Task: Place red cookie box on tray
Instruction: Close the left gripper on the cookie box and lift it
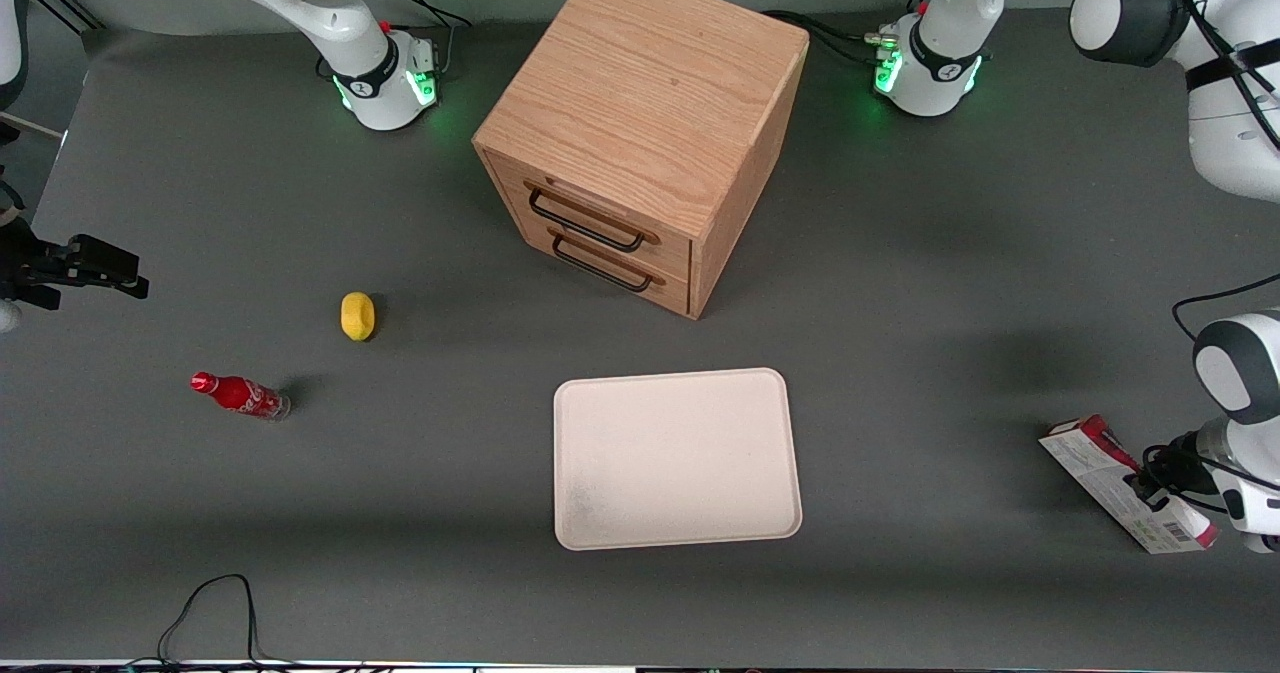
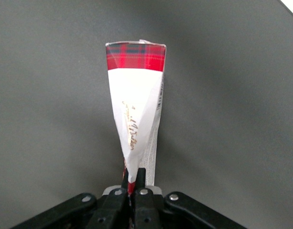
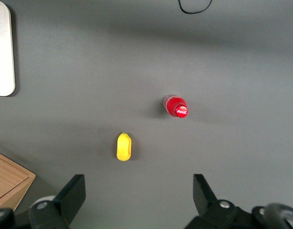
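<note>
- Broadly, a dark grey desk (image 1: 900,353) is seen to carry everything in the scene.
- An oak-coloured wooden cabinet (image 1: 640,103) with two drawers and dark wire handles is set on the desk, farther from the front camera than the tray.
- The tray (image 1: 675,458), cream-beige with rounded corners and a low rim, is laid flat on the desk in front of the cabinet's drawers; nothing is seen on it.
- The red cookie box (image 1: 1110,478) is found toward the working arm's end of the desk, well apart from the tray. Its white printed face with a barcode is shown in the front view, with red along one edge. In the left wrist view the red cookie box (image 2: 136,109) is seen end-on, white with a red tartan band at its outer end.
- The end effector (image 2: 135,183) is placed near the middle of the box, its two fingers drawn close together and clamped on the carton's thin edge.
- A small red cola bottle (image 1: 240,395) is standing upright toward the parked arm's end of the desk.
- A small yellow object (image 1: 357,315) is set near the bottle, a little farther from the front camera.
- A black cable (image 1: 215,608) is looped on the desk at the edge nearest the front camera.
</note>
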Robot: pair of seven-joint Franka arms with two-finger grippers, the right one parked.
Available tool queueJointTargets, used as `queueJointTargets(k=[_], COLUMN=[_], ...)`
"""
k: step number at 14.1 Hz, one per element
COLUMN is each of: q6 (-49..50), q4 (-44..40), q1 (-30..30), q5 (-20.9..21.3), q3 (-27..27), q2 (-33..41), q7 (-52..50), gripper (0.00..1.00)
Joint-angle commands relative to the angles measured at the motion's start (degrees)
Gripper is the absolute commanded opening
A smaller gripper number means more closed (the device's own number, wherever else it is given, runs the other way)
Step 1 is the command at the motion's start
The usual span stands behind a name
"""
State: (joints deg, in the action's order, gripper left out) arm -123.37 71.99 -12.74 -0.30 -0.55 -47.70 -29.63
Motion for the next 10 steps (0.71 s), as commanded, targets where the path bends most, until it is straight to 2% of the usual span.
queueJointTargets(k=[1, 4, 10], q6=[11.8, 24.5, 35.1], q4=[-9.7, -18.1, -21.1], q1=[0.0, 0.1, -1.4], q5=[0.4, 0.5, 0.4], q3=[-0.1, 0.1, -0.1], q2=[0.2, 1.5, 9.8], q7=[1.1, 2.5, 2.6], gripper=[0.00, 0.00, 0.00])
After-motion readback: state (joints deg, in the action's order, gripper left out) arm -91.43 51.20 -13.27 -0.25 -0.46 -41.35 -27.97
